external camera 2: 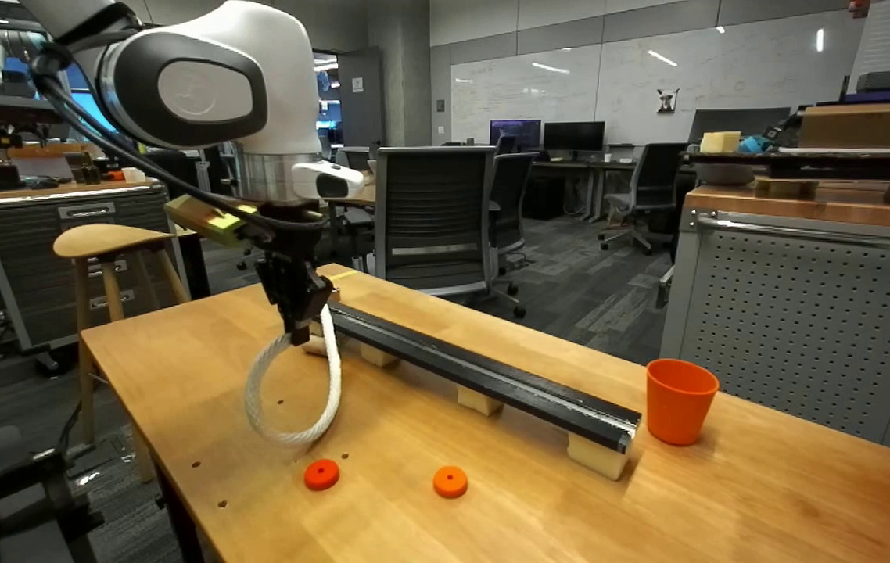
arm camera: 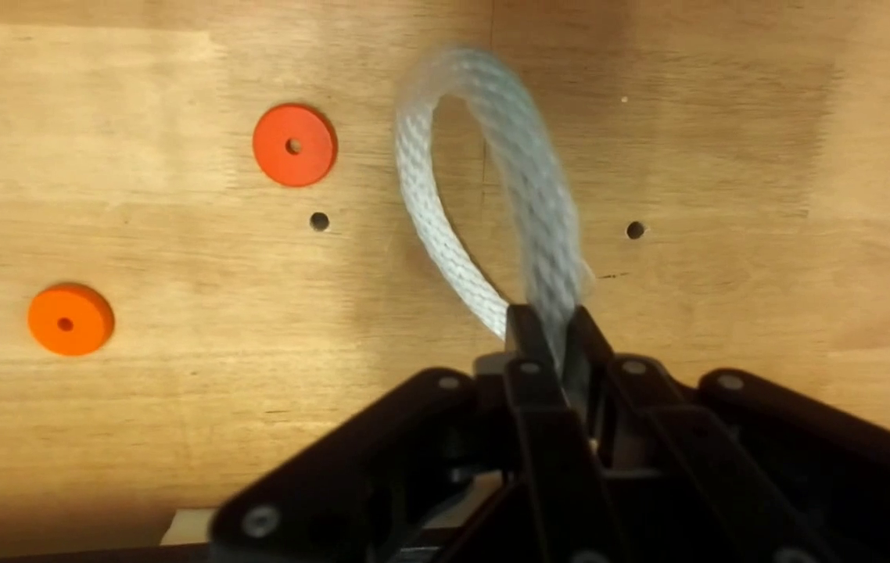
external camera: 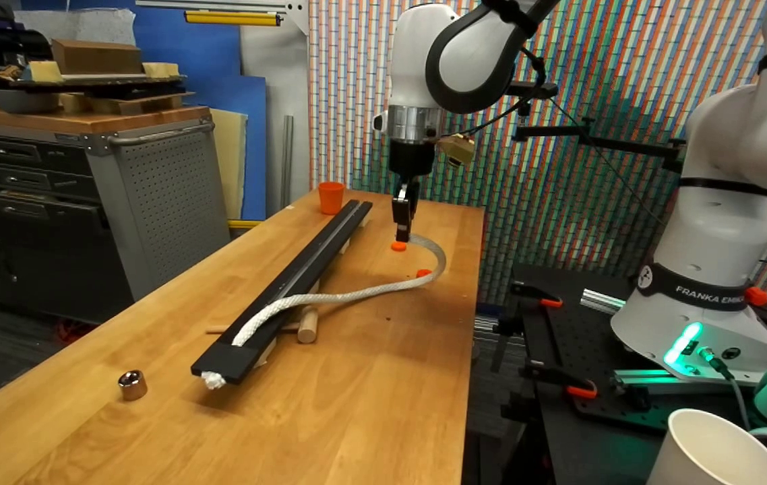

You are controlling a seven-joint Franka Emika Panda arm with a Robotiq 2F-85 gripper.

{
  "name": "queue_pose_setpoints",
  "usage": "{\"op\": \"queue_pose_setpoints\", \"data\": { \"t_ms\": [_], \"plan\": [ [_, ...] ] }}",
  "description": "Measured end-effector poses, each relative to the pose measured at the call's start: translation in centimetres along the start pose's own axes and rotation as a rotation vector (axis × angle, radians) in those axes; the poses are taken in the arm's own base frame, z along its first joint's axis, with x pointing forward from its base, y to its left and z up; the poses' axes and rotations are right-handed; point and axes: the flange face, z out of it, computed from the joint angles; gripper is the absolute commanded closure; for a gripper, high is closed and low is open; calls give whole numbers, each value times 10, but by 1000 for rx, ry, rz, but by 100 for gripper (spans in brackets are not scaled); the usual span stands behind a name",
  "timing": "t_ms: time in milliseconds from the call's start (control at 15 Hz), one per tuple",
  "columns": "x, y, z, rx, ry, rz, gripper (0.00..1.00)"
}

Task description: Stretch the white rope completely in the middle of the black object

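On the wooden tabletop (external camera: 356, 411), in an exterior view, a metal cylinder (external camera: 132, 384) stands near the near end of the black bar (external camera: 292, 276). At that end the white rope (external camera: 356, 295) lies along the bar's middle, and a frayed white tip (external camera: 213, 380) shows at the end face; how it is secured cannot be told. If the hold is weak, a hard pull may draw the rope out; if the bar is loose, it may shift on its pale blocks (external camera 2: 479, 399). A wooden peg (external camera: 307, 325) lies near the point where the rope leaves the bar and could snag it. The orange cup (external camera: 331, 198) stands just beside the bar's far end; an overlong stretch could knock it over. Further right, the rope curves to the gripper (arm camera: 551, 314), whose jaws are narrow and clamped on it above the tabletop. In the wrist view the rope bends into a loop; if this is not unwound, it may set a twist and leave the rope off-centre. The orange discs (external camera: 398, 247) lie near the loop; a low sweep may drag them. Counted: one metal cylinder, one bar, one rope, one peg, one orange cup, one gripper, two discs and at least three blocks.
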Motion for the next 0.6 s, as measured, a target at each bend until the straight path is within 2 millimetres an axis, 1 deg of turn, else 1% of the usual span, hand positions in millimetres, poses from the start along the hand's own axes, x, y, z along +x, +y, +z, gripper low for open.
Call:
{"op": "queue_pose_setpoints", "data": {
  "t_ms": [67, 133, 467, 600],
  "plan": [
    [0, 0, 1, 0, -1, 0, 89],
    [0, 0, 2, 0, -1, 0, 97],
    [1, 0, 4, -1, 2, 14, 97],
    [8, 1, 3, -6, 27, 41, 97]
  ]
}}
